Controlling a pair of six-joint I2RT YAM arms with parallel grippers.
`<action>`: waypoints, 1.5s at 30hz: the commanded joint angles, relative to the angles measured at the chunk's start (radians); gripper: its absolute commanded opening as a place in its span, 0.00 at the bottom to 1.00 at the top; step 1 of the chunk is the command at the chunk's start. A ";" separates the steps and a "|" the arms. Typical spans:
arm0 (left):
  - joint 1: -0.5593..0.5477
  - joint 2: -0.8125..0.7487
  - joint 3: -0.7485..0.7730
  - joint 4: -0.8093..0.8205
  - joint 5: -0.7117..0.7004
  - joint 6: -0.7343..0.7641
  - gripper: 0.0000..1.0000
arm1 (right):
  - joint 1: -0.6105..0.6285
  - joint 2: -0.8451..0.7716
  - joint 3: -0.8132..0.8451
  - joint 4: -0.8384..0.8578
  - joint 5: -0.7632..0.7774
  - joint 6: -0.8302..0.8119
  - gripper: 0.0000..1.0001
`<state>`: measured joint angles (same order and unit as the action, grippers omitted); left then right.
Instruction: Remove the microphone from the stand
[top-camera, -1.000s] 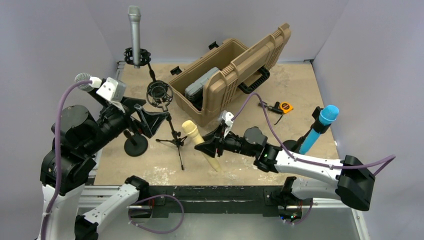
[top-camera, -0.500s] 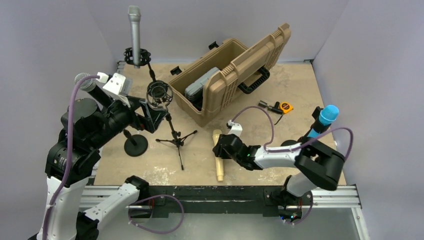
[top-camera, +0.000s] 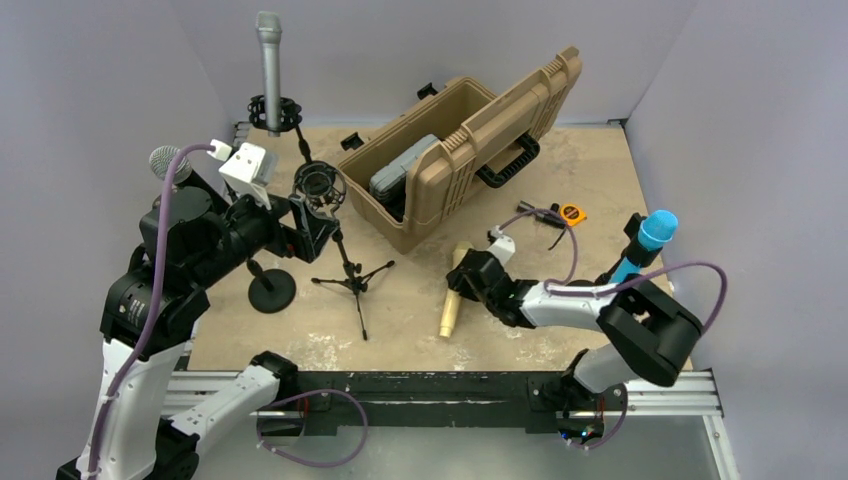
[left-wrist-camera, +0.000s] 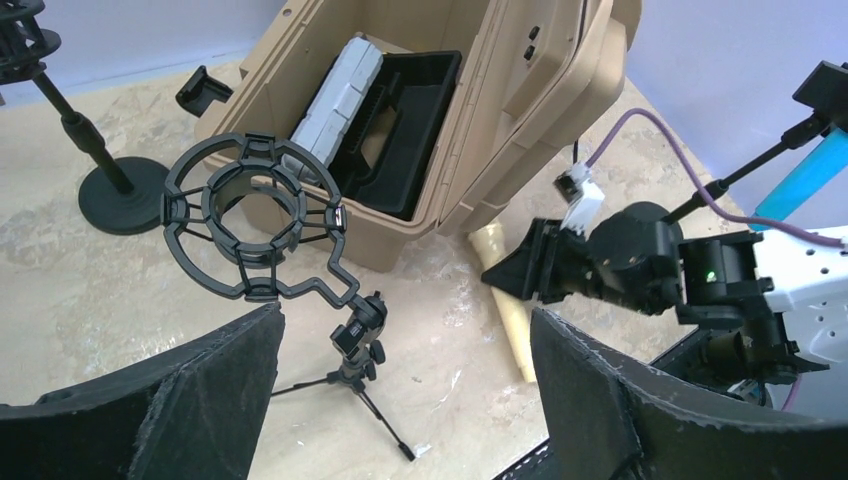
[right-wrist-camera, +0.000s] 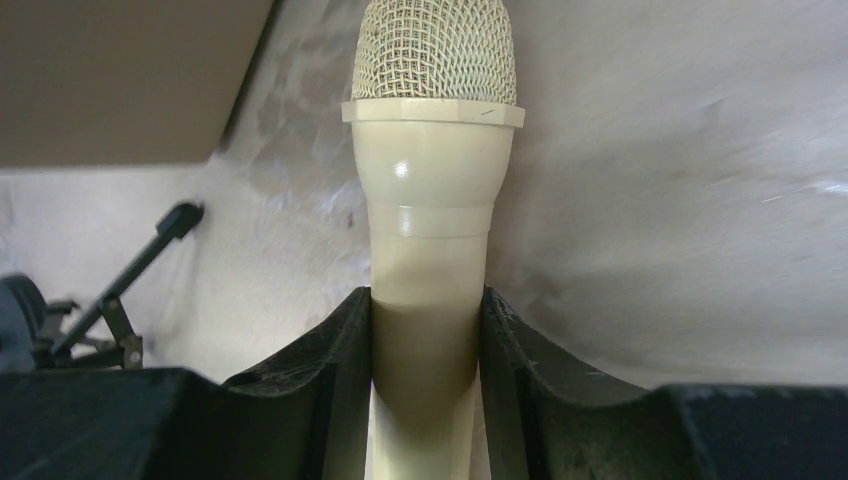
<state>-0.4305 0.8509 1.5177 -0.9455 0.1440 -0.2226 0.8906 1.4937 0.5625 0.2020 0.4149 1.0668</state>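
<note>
The cream microphone (top-camera: 451, 303) lies low over the table, right of the tripod stand (top-camera: 350, 276), whose black shock mount (top-camera: 318, 187) is empty. My right gripper (top-camera: 470, 282) is shut on the microphone's body. In the right wrist view the fingers (right-wrist-camera: 340, 345) clamp the handle of the microphone (right-wrist-camera: 432, 190) below its mesh head. My left gripper (top-camera: 300, 225) is open and empty beside the shock mount. In the left wrist view the gripper (left-wrist-camera: 405, 400) frames the shock mount (left-wrist-camera: 250, 215), the stand (left-wrist-camera: 360, 345) and the microphone (left-wrist-camera: 508, 312).
An open tan case (top-camera: 460, 150) stands at the back centre. A grey microphone (top-camera: 269, 70) sits in a stand at the back left. A blue microphone (top-camera: 640, 255) sits in a stand at the right. A round stand base (top-camera: 271, 290) and a tape measure (top-camera: 571, 213) are on the table.
My right gripper has carried the cream microphone to the right and brought it down low. My left arm has moved only a little.
</note>
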 joint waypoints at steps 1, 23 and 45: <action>0.001 0.006 0.021 0.027 -0.006 0.020 0.90 | -0.073 -0.110 -0.051 0.092 -0.005 -0.031 0.21; 0.002 -0.028 0.010 0.028 -0.019 0.012 0.88 | -0.215 0.074 0.171 0.223 -0.038 -0.093 0.83; 0.001 -0.032 -0.022 -0.021 -0.103 0.015 0.88 | -0.202 -0.309 -0.107 0.373 -0.574 -0.505 0.83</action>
<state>-0.4305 0.8268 1.5051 -0.9539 0.0849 -0.2199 0.6758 1.2858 0.4984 0.4599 0.0769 0.7467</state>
